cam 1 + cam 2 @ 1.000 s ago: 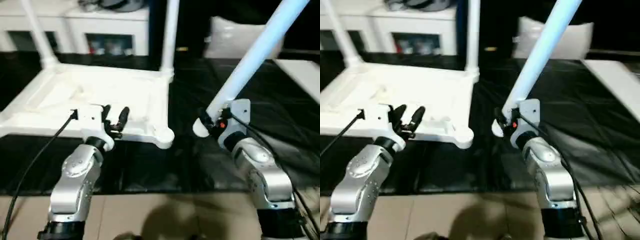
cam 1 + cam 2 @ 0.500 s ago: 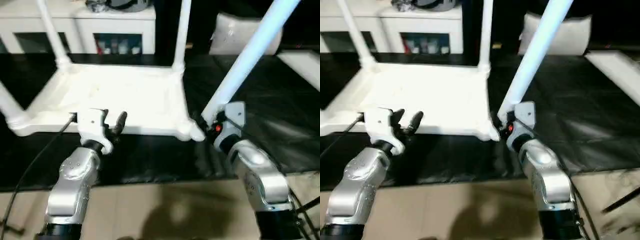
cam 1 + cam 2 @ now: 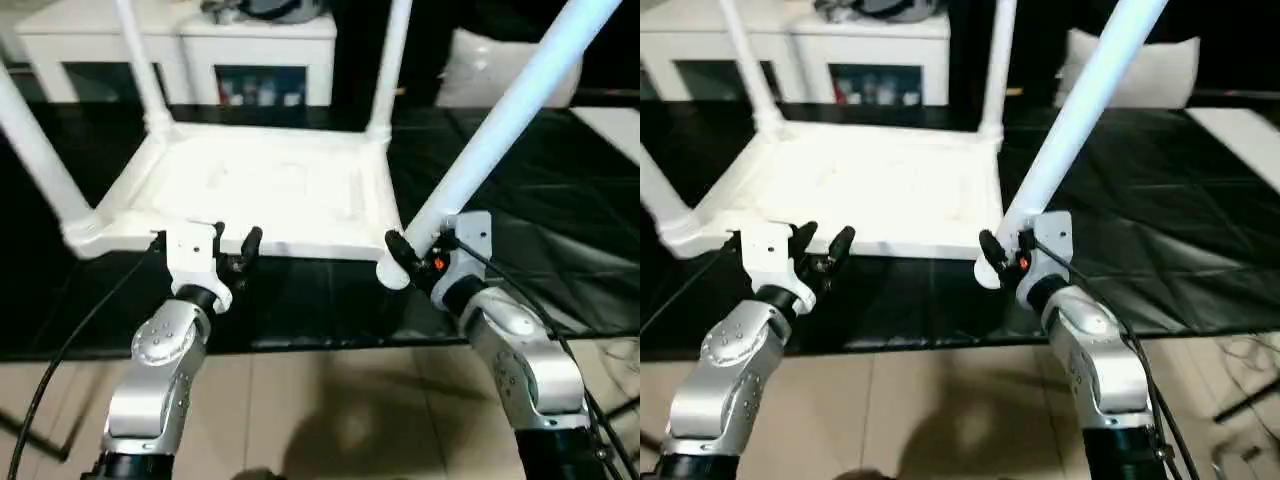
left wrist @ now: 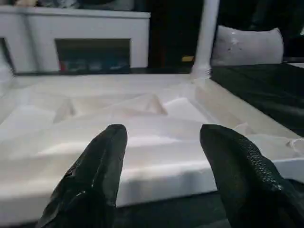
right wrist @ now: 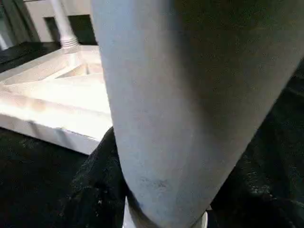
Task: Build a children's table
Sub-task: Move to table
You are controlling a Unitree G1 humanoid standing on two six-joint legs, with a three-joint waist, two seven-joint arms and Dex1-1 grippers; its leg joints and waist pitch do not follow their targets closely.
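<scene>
I see the table top (image 3: 270,190) lying upside down on the black mat (image 3: 560,250), ribbed underside up, with three legs (image 3: 390,60) standing in its corner sockets. My right pincer (image 3: 412,256) is clamped on the fourth leg (image 3: 500,120) near its thick end; that leg slants up and away to the right, its end just beside the near right corner socket, though I cannot quite tell if they touch. My left pincer (image 4: 161,156) hangs spread and empty just short of the top's near edge. A white cabinet (image 3: 180,50) stands behind.
</scene>
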